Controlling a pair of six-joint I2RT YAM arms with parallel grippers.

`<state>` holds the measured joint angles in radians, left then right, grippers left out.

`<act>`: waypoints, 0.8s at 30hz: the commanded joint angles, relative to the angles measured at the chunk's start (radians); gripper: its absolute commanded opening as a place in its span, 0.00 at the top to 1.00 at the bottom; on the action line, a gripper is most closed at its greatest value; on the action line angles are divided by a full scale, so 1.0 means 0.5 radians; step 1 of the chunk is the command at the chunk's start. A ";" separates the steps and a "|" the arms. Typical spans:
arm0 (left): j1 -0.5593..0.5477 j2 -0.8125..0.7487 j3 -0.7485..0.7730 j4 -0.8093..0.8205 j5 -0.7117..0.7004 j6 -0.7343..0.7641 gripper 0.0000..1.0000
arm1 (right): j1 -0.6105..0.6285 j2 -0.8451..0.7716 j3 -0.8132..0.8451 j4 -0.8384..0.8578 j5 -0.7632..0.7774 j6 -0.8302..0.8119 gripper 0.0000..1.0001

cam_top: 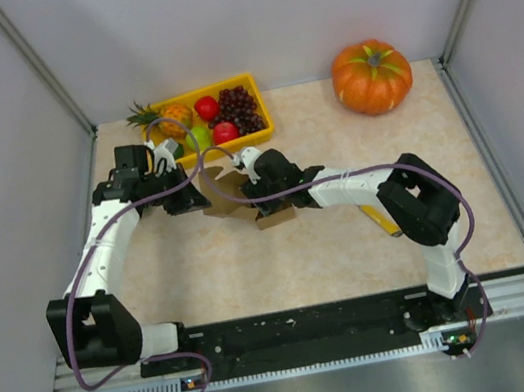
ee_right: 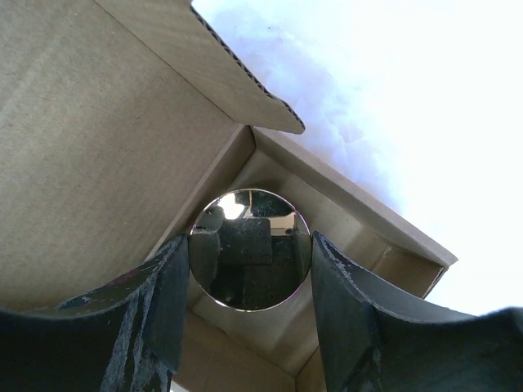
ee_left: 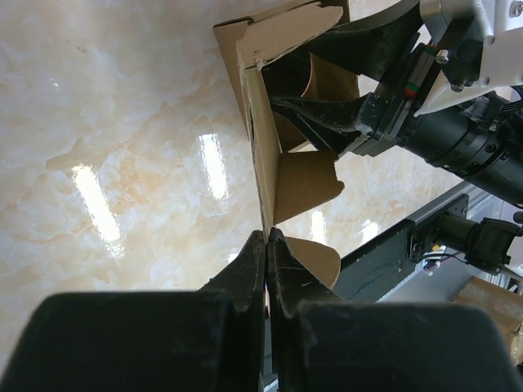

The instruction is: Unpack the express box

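The express box [cam_top: 232, 199], small and of brown cardboard, stands open at the middle of the table. It also shows in the left wrist view [ee_left: 298, 175] and in the right wrist view [ee_right: 98, 147]. My left gripper [cam_top: 204, 198] is shut on the edge of its flap [ee_left: 267, 237] and holds the flap up. My right gripper [cam_top: 247, 190] reaches inside the box. In the right wrist view [ee_right: 249, 249] its fingers touch both sides of a round shiny disc [ee_right: 249, 269] in the box's corner. The right gripper also shows in the left wrist view [ee_left: 327, 114].
A yellow fruit tray [cam_top: 266, 126] with pineapple, grapes and apples stands just behind the box. An orange pumpkin [cam_top: 372, 76] sits at the back right. A yellow object [cam_top: 384, 220] lies under my right arm. Grey walls enclose the table.
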<state>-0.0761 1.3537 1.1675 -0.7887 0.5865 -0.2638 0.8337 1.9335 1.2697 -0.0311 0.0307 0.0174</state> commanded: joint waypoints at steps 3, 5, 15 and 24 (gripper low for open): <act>-0.001 0.023 0.024 0.022 0.030 -0.043 1.00 | 0.002 -0.176 0.065 0.007 0.040 0.094 0.71; -0.001 0.023 0.027 0.019 0.030 -0.058 0.97 | 0.005 -0.213 0.080 -0.005 0.046 0.128 0.72; -0.001 0.048 0.082 -0.024 0.014 -0.071 0.86 | -0.002 -0.409 0.182 -0.097 0.077 0.297 0.72; -0.001 0.029 0.058 0.034 0.051 -0.117 0.38 | -0.100 -0.719 0.124 -0.238 0.190 0.471 0.71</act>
<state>-0.0765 1.3834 1.1748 -0.8013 0.5842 -0.3099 0.8185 1.7012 1.3128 -0.1616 0.0769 0.1944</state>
